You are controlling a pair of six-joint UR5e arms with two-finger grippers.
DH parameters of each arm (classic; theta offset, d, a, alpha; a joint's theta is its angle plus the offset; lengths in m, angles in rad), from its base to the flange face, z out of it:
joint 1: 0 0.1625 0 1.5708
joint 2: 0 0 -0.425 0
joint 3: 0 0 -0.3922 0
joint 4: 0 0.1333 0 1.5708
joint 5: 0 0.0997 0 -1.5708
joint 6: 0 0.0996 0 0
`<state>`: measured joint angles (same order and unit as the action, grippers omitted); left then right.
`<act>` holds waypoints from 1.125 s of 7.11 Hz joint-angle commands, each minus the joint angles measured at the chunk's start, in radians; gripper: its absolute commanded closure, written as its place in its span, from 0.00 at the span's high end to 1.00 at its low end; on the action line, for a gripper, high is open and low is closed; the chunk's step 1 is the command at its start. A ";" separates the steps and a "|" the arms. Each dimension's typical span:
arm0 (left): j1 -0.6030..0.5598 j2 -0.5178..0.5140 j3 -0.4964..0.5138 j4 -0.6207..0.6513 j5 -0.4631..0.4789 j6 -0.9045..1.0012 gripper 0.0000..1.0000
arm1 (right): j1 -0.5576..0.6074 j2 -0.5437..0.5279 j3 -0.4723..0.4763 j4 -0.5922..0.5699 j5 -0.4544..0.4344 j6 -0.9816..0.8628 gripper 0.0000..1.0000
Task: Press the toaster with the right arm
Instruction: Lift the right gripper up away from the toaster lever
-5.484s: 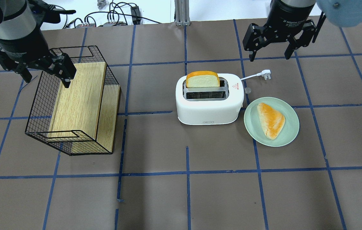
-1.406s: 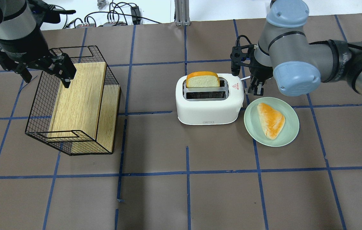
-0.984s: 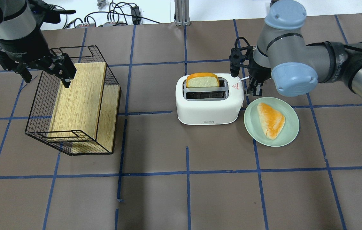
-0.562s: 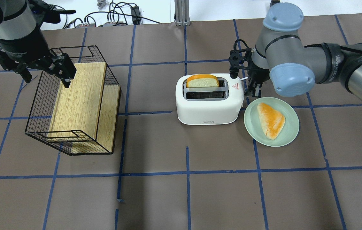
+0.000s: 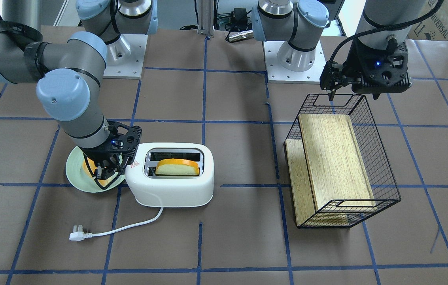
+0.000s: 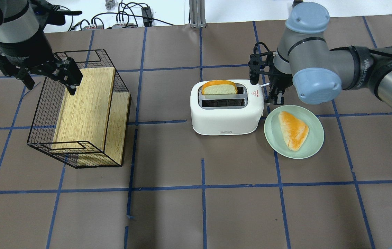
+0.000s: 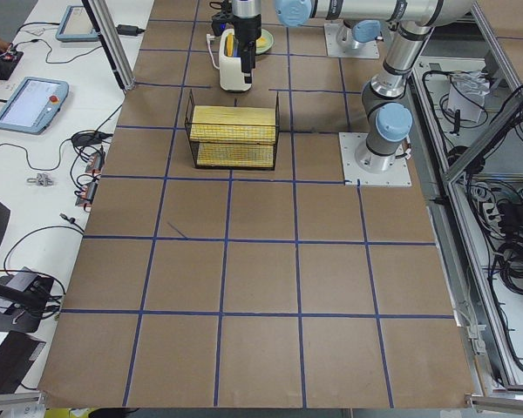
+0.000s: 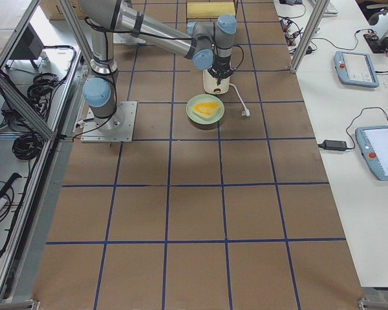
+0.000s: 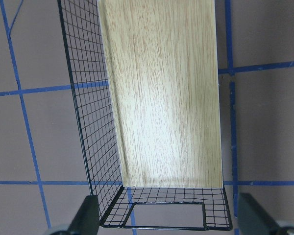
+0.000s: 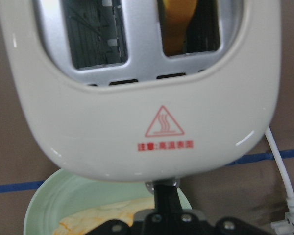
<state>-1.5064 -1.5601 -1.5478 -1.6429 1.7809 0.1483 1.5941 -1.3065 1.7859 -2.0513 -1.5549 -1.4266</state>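
At the table's (image 6: 182, 214) left, seen from overhead, the left gripper (image 6: 51, 88) is hanging over the far end of a wire basket (image 6: 42, 117), its fingers spread wide. The basket is holding a wooden board (image 6: 85, 103). In the middle, the toaster (image 6: 227, 119) is standing upright, with a bread slice (image 6: 219, 88) showing above its far slot. At its right end, the right gripper (image 6: 276, 99) is pointing down, fingers seemingly pressed together, its tip touching the grey knob (image 10: 161, 184). Just to the right, a green plate (image 6: 315, 140) is carrying a pastry (image 6: 293, 129).
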 commanded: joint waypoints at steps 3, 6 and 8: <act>0.000 0.000 0.000 0.000 0.000 0.000 1.00 | 0.001 0.003 0.029 -0.029 -0.001 -0.005 0.11; 0.000 0.000 0.000 0.000 0.000 0.000 1.00 | 0.001 0.020 0.055 -0.105 0.001 0.002 0.11; 0.000 0.000 0.000 0.000 0.000 0.000 1.00 | 0.001 0.018 0.047 -0.105 0.003 0.006 0.11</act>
<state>-1.5064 -1.5601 -1.5478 -1.6429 1.7810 0.1481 1.5953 -1.2876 1.8379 -2.1549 -1.5536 -1.4242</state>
